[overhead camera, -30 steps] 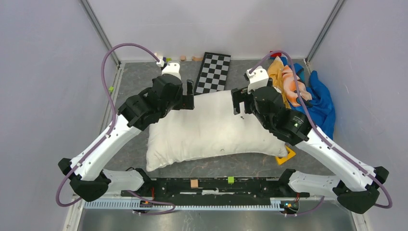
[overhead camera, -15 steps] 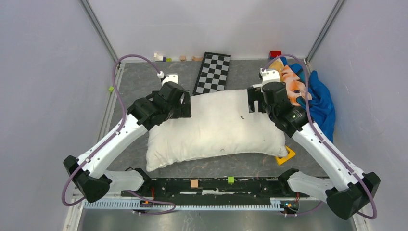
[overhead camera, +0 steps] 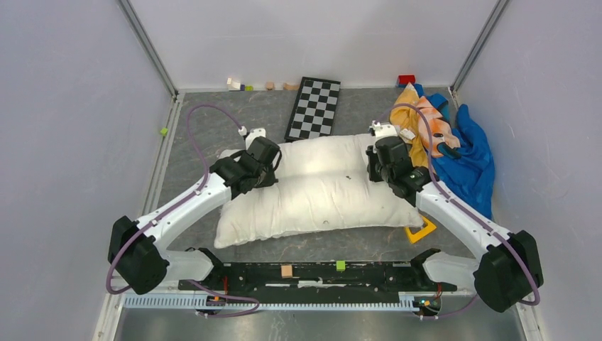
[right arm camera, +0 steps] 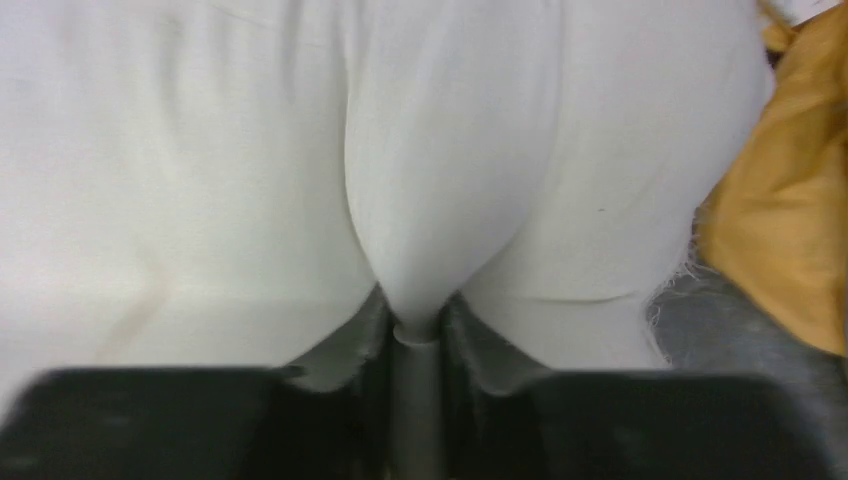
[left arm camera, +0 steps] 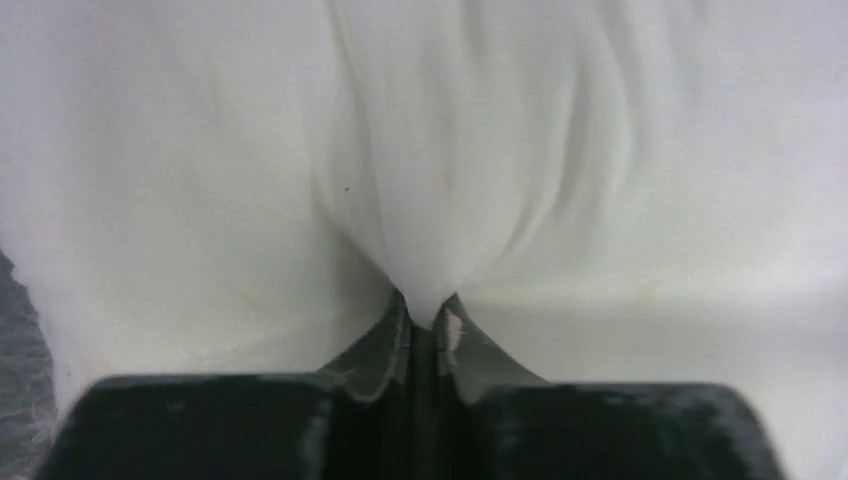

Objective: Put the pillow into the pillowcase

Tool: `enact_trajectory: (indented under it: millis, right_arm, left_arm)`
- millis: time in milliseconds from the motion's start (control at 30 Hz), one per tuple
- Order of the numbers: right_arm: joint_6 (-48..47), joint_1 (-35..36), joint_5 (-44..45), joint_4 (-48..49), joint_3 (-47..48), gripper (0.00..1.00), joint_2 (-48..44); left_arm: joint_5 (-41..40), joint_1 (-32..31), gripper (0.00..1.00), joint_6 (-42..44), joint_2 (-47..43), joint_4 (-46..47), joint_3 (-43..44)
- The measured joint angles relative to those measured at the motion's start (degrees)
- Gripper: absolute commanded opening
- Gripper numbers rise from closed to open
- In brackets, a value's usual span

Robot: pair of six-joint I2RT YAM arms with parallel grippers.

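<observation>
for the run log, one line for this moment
left fingers: shut on pillow | right fingers: shut on pillow | pillowcase: bunched right of pillow

Right wrist view's edge cuts off the pillowcase (right arm camera: 795, 230).

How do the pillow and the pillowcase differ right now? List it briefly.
Colour: the pillow is off-white; the pillowcase is orange-yellow.
Shape: the pillow is plump and lies mid-table; the pillowcase is thin and crumpled at the far right, beside the blue cloth.
Handling: the left gripper and right gripper each pinch a fold of the pillow; neither holds the pillowcase.
Shared: both are soft fabric lying on the table.
</observation>
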Motion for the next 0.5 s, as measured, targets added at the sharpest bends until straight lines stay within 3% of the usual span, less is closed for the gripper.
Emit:
enact_trajectory:
  millis: [100,267,467,500]
  right_arm:
    - [0.5,1.9,-1.4,0.0,1.2,0.00,-1.3]
    - [0.7,6.9,-1.4,-6.5,9.0,0.00,-1.2]
    - [1.9,15.0,-3.8,-9.9,26.8,0.00,10.2]
    - [2.1,15.6,-4.5,-9.3,28.7,0.00,12.0]
  left_arm:
    - [0.2,0.3,0.02,-0.2,-0.5,0.9,1.5]
    - [-3.3,3.1,0.02,0.8,-2.2,-5.7,8.6]
    - [-5.7,16.6,0.02,4.2,0.8,-11.3,23.1]
    - [-6.1,18.6,0.09,4.5,1.7,-11.2,25.0]
